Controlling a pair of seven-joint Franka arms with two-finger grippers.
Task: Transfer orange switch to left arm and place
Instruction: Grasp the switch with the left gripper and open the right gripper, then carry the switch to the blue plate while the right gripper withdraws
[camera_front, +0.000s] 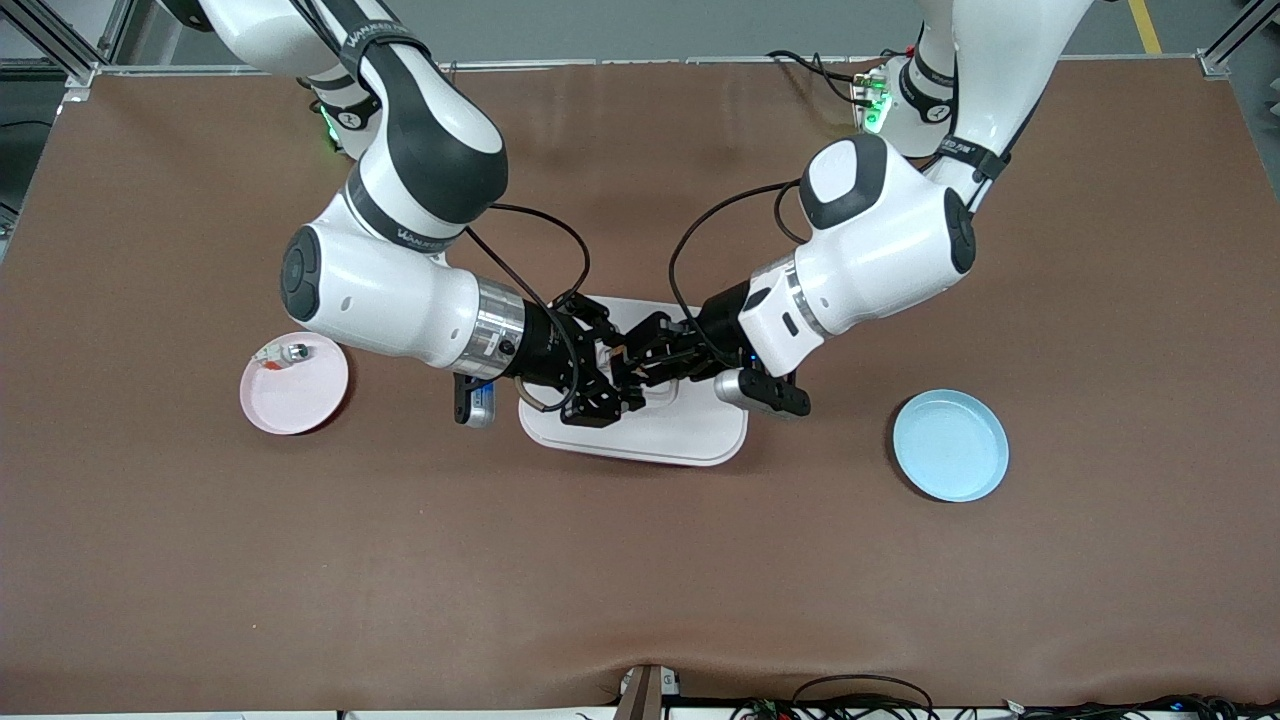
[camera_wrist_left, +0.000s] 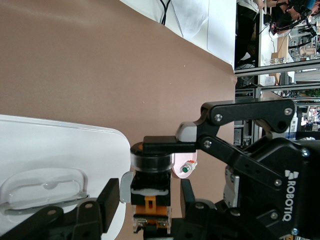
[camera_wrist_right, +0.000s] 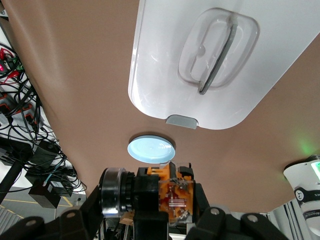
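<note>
Orange-and-black stubby switch (camera_wrist_left: 150, 192) pinched over glossy white box (camera_front: 690, 440).

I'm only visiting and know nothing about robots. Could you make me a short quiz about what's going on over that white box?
1. True or false: the right hand is shut on the orange switch above the box.
2. Which plate has a small part on it? A) the blue plate B) the pink plate C) both
3. Fill in: the left hand meets the right hand over the ____.

Key
1. True: its fingers clamp the switch, up in the air above the lid.
2. B: a small silver part lies at its rim; the blue plate shows nothing on it.
3. Box.
</note>
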